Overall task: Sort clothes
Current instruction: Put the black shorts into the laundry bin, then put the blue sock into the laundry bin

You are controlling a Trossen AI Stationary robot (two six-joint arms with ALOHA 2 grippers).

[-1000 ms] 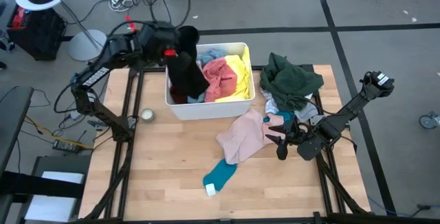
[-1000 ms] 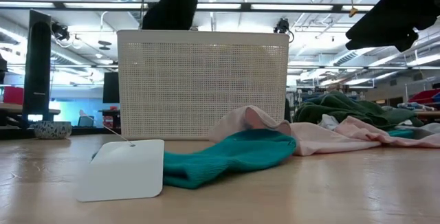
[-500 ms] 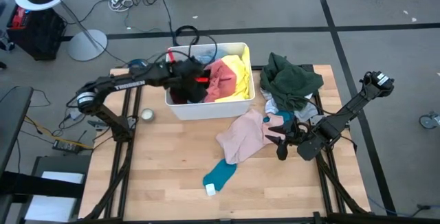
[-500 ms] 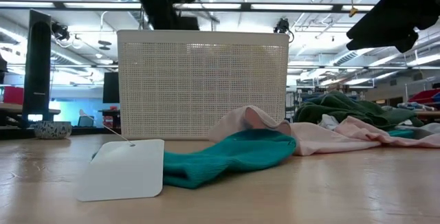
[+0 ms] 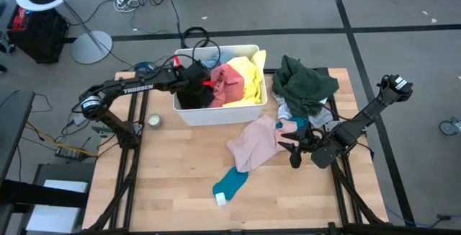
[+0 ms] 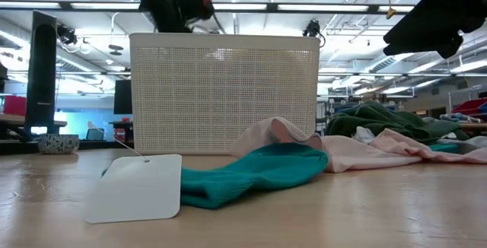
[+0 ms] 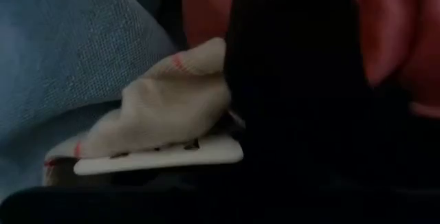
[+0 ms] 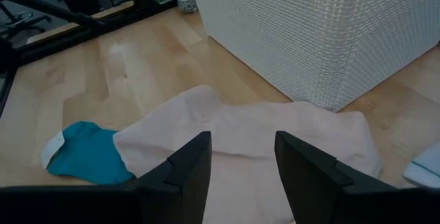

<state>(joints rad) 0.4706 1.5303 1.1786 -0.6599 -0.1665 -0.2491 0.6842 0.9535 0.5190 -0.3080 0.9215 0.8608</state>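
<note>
A white bin (image 5: pixel 216 114) stands at the table's far middle, holding a black garment (image 5: pixel 189 96), a red-pink one (image 5: pixel 229 82) and a yellow one (image 5: pixel 253 75). My left gripper (image 5: pixel 197 82) reaches down into the bin's left half, right over the black garment. Its wrist view shows the black garment (image 7: pixel 295 86), a beige sock (image 7: pixel 165 107) and light blue cloth (image 7: pixel 62 52). My right gripper (image 8: pixel 240 159) hangs open above a pink garment (image 5: pixel 256 140) spread on the table. A teal sock (image 5: pixel 232 182) lies near the front, and a dark green garment (image 5: pixel 306 80) is heaped at the far right.
A small round bowl (image 5: pixel 153 120) sits on the table left of the bin. White and light blue cloth (image 5: pixel 288 111) lies under the green heap. The teal sock carries a white tag (image 6: pixel 135 189). Bare wood (image 5: pixel 180 170) stretches along the near left.
My left gripper has dropped from above the bin's left end down into the bin and tipped further downward. The black garment that hung below it over the bin's rim now lies inside the bin's left half.
</note>
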